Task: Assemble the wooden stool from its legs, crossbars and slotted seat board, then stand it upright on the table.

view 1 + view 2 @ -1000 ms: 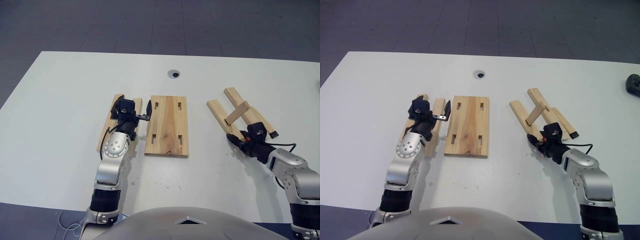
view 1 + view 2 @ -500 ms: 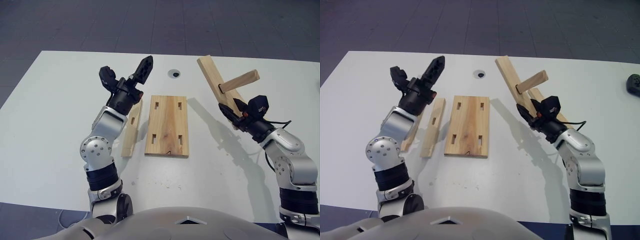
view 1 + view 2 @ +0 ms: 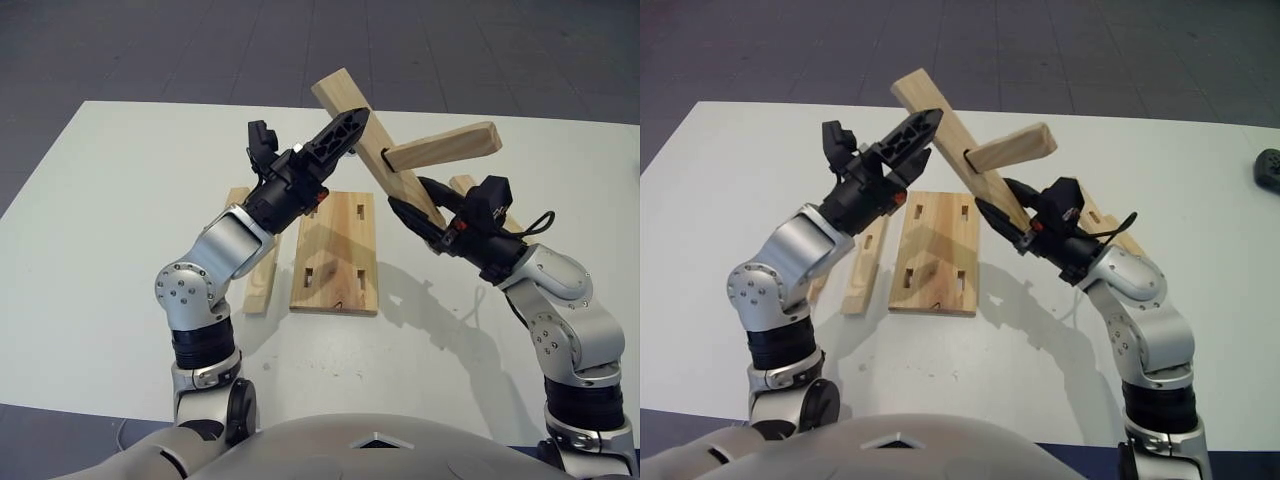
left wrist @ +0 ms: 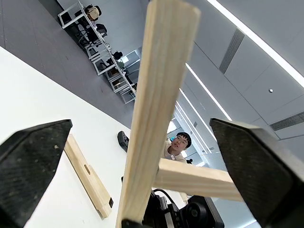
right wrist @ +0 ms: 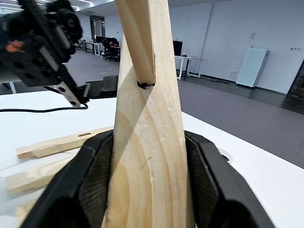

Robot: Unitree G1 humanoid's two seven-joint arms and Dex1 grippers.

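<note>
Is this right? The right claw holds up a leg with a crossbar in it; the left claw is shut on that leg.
Wrong: the left claw is open, its fingers either side of that leg, per the left wrist view.

My right gripper, clamped on the lower end of the leg that carries the crossbar, has lifted that piece off the table on my right side. It has carried the piece inward, and it is now held tilted in the air above the seat board. My left gripper has risen from the table on my left and come up to the leg's upper part, fingers spread either side of it.
</note>
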